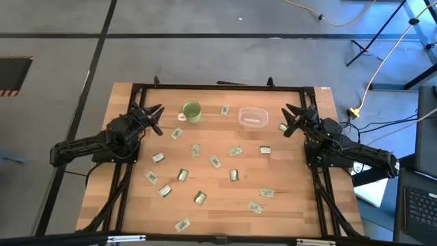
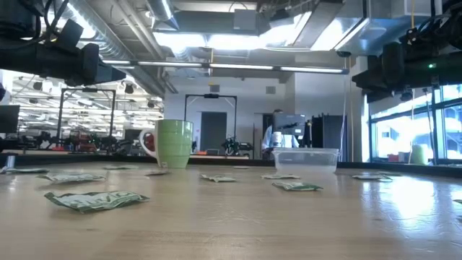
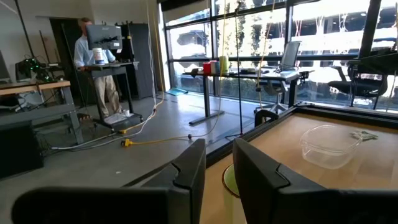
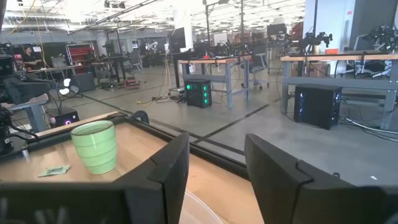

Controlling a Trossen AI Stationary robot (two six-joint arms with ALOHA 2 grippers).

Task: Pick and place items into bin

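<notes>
Two dark robot arms hang over a slatted wooden desk framed in black metal, with small flat packets strewn across its planks. The left gripper is raised near the desk's far-left corner, its fingers parted with a narrow gap between them and holding nothing. The right gripper is raised near the far-right corner, its fingers likewise spread and empty.

The clear plastic bin, shallow with rounded corners, sits close to the far edge, right of centre. It is empty; seen from above, one packet rests on the desk just beside it toward the right gripper. A glossy ribbed green mug, with a white handle in the level view, stands near the far edge, left of centre and well apart from the bin.

The remaining packets, crinkled pale green and silvery-white wrappers, lie scattered from the far part of the desk toward the near edge, most apart from one another. Print shows on the wrappers, but none of it can be read.

Beyond the desk, the left wrist camera shows a person at a standing workstation by tall windows, and yellow cable trails over the grey concrete floor.
</notes>
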